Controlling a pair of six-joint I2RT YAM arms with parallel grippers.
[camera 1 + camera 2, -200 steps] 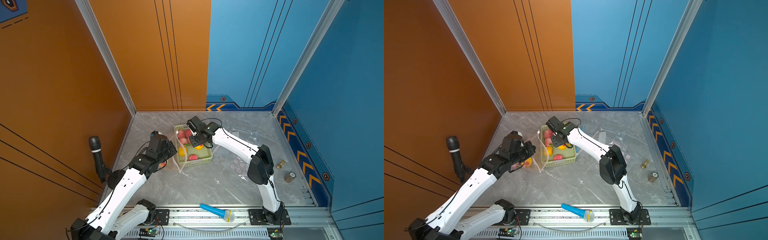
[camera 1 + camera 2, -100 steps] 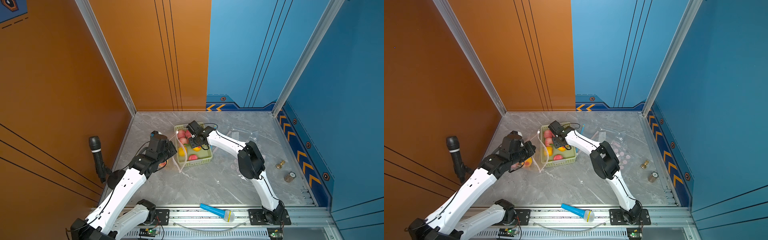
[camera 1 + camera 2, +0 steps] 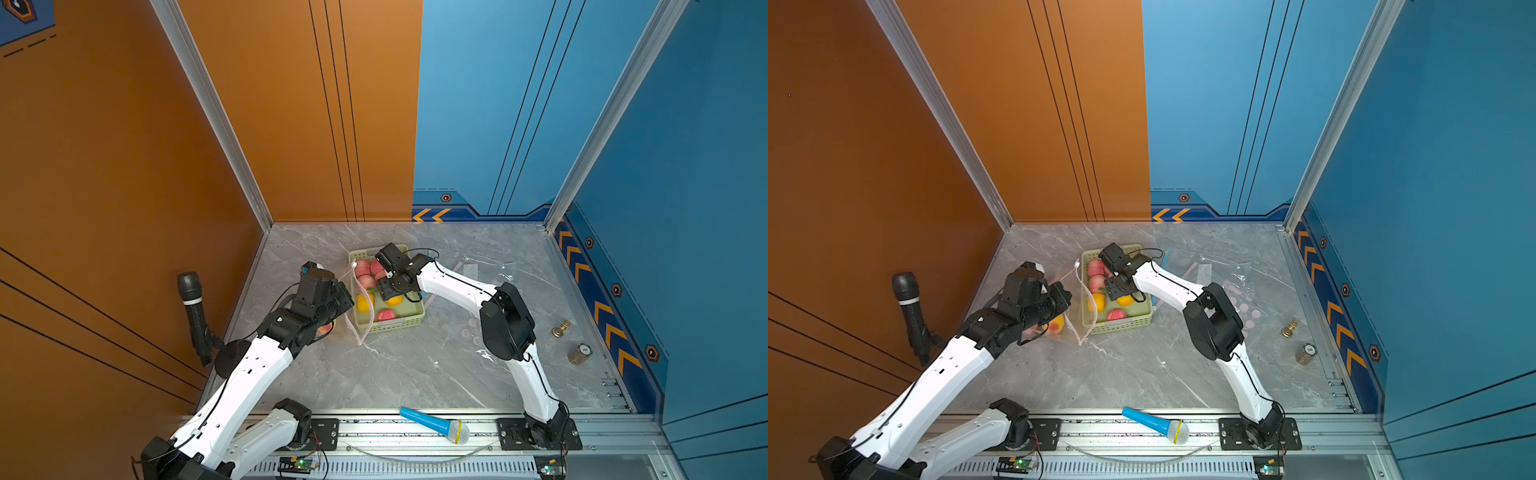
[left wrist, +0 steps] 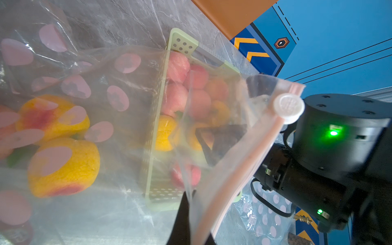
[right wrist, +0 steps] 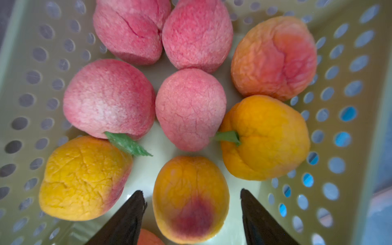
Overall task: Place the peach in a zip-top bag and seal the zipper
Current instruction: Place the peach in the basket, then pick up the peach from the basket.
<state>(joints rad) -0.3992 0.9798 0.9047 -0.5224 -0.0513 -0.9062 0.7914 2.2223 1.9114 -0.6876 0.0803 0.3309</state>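
Note:
My left gripper [image 4: 188, 203] is shut on the rim of a clear zip-top bag [image 4: 131, 89] with pink dots, and holds its mouth up beside the basket. The bag's white slider [image 4: 288, 108] sits at the far end of the pink zipper. Two yellow-orange peaches [image 4: 63, 167] lie inside the bag. My right gripper [image 5: 191, 191] is open, down in the pale green basket [image 5: 339, 106]. Its jaws stand on either side of an orange peach [image 5: 188, 176] with gaps on both sides. Several pink and orange peaches fill the basket. Both top views show the left gripper [image 3: 347, 299] and right gripper [image 3: 1115, 293].
A second dotted bag [image 3: 486, 270] lies flat to the right of the basket [image 3: 409, 322]. A blue microphone [image 3: 434, 424] rests on the front rail and a black microphone [image 3: 193, 316] stands at the left wall. Two small weights [image 3: 561, 328] sit at the right.
My right gripper has opened wider and sunk into the basket around the orange peach, its elbow swinging left. The left arm and the bag have not moved.

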